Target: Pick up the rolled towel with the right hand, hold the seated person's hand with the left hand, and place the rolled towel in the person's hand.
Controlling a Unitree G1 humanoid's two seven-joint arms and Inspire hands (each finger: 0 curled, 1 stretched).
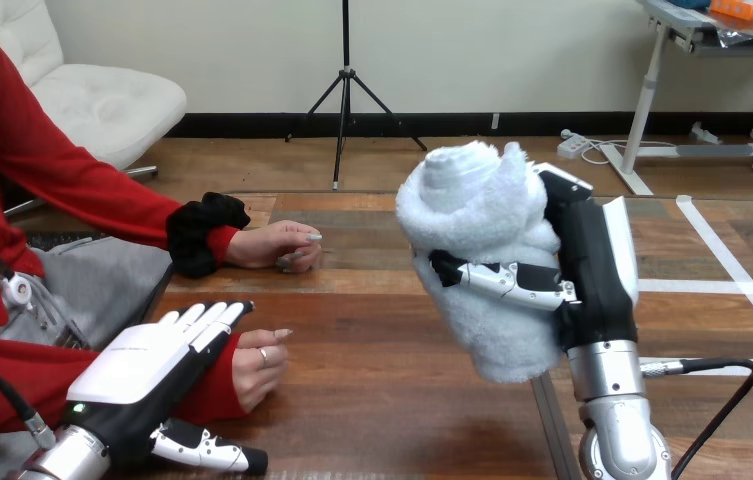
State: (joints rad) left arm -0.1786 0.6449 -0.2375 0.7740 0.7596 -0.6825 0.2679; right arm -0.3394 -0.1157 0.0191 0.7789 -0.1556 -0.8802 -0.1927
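Note:
A white rolled towel (482, 250) hangs upright above the table at centre right, with my right hand (592, 270) shut round it, thumb across its front. My left hand (157, 365) lies at lower left with straight fingers, resting over the wrist of the person's near hand (262, 358), which lies on the table edge. I cannot tell whether my thumb, low beside my palm, touches that arm. The person's far hand (277, 245) rests loosely curled on the wooden table (382, 380), apart from both my hands.
The person sits at the table's left side. A seam in the table top (549, 420) runs toward me below the towel. Bare wood lies between the person's hands and the towel.

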